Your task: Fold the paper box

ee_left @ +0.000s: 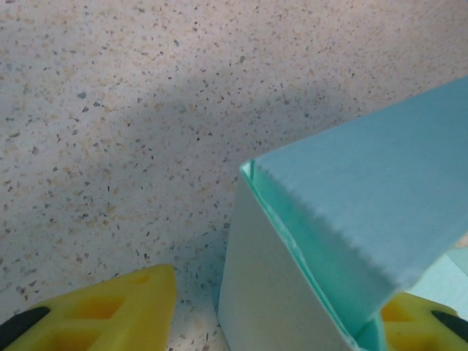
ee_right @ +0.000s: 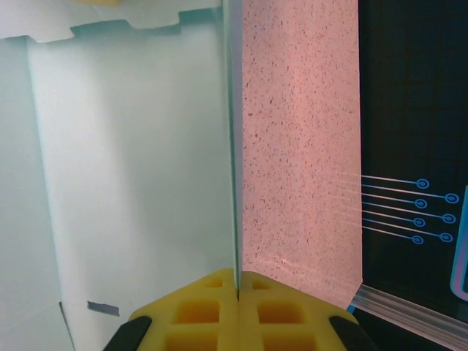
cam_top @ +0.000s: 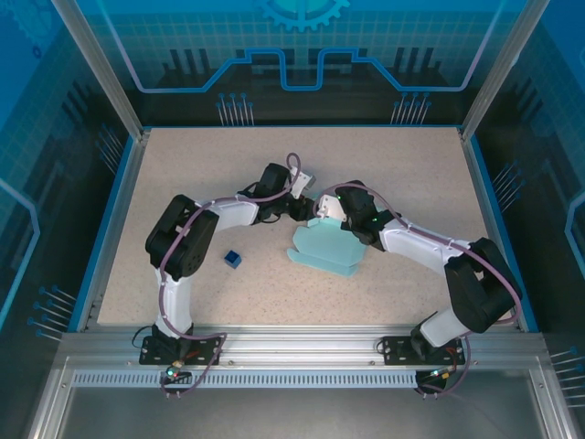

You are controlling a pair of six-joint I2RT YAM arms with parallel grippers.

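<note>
The paper box (cam_top: 326,247) is pale light-blue card, partly folded, lying near the table's middle with one panel raised at its far end. My right gripper (cam_top: 329,208) meets that raised part from the right. In the right wrist view its yellow fingertips (ee_right: 238,276) are pressed together on the thin edge of an upright panel (ee_right: 131,183). My left gripper (cam_top: 307,203) comes in from the left. In the left wrist view its yellow fingers (ee_left: 110,314) stand wide apart, with a folded corner of the box (ee_left: 292,278) between them and a gap beside the left finger.
A tiny dark blue cube (cam_top: 232,260) lies on the speckled table (cam_top: 183,183) left of the box, near the left arm's elbow. A blue rim (cam_top: 110,219) and metal posts bound the table. In the right wrist view the table's edge (ee_right: 360,219) lies close.
</note>
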